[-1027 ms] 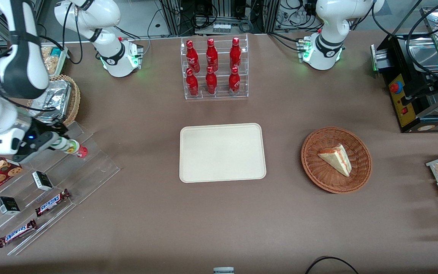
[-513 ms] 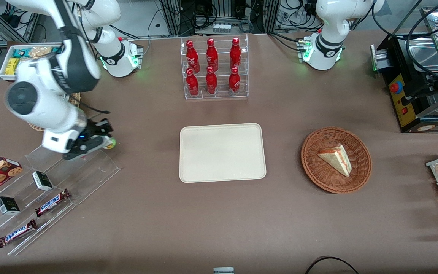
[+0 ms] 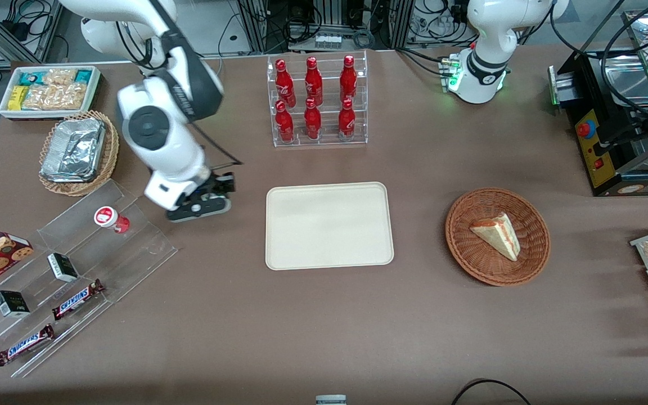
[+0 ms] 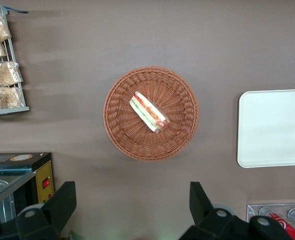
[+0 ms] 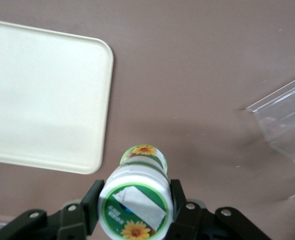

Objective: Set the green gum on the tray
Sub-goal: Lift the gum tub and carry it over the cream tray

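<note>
My right gripper (image 3: 200, 206) hangs over the brown table between the clear stepped stand (image 3: 104, 247) and the cream tray (image 3: 329, 225), close to the tray's edge at the working arm's end. In the right wrist view the gripper (image 5: 136, 204) is shut on the green gum (image 5: 137, 197), a small bottle with a white lid bearing a green-and-yellow sunflower mark. A black finger (image 5: 90, 205) presses on each side of it. The tray's rounded corner (image 5: 95, 60) lies just ahead of the bottle. In the front view the gum is hidden under the gripper. The tray holds nothing.
A like-sized red-marked gum bottle (image 3: 108, 218) stands on the stepped stand, with Snickers bars (image 3: 76, 299) and small boxes nearer the camera. A rack of red cola bottles (image 3: 318, 101) stands farther back. A wicker basket with a sandwich (image 3: 497, 236) lies toward the parked arm's end.
The gripper lifted the green gum off the stepped stand, away from the red-marked bottle, and carried it across the table toward the tray.
</note>
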Controlling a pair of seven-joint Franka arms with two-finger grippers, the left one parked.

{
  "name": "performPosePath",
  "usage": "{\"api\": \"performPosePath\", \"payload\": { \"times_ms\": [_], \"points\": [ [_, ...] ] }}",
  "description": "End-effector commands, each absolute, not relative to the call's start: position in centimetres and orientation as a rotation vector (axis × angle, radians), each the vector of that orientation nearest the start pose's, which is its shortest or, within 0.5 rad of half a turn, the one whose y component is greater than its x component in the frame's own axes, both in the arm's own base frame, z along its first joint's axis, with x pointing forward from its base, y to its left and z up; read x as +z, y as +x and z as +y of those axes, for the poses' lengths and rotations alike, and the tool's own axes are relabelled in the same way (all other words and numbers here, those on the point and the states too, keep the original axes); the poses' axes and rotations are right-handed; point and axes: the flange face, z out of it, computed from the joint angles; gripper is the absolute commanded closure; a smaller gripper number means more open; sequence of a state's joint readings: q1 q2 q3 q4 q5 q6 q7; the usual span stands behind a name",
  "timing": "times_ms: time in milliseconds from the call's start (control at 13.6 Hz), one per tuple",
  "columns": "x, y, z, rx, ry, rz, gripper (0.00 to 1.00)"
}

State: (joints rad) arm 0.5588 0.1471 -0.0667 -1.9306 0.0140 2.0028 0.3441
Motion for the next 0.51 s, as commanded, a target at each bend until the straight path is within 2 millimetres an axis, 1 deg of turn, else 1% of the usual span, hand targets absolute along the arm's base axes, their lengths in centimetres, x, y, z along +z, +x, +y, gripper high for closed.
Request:
{"api": "performPosePath", "payload": {
  "times_ms": [0,220,440],
  "points": [
    [39.4,52.7,33.0,0.105,-3.157,-0.061,1.0],
    [37.3,53.2,37.9,0.099,-3.151,0.073,1.0],
    [34.4,53.7,42.7,0.055,-3.117,0.191,1.0]
  ]
}}
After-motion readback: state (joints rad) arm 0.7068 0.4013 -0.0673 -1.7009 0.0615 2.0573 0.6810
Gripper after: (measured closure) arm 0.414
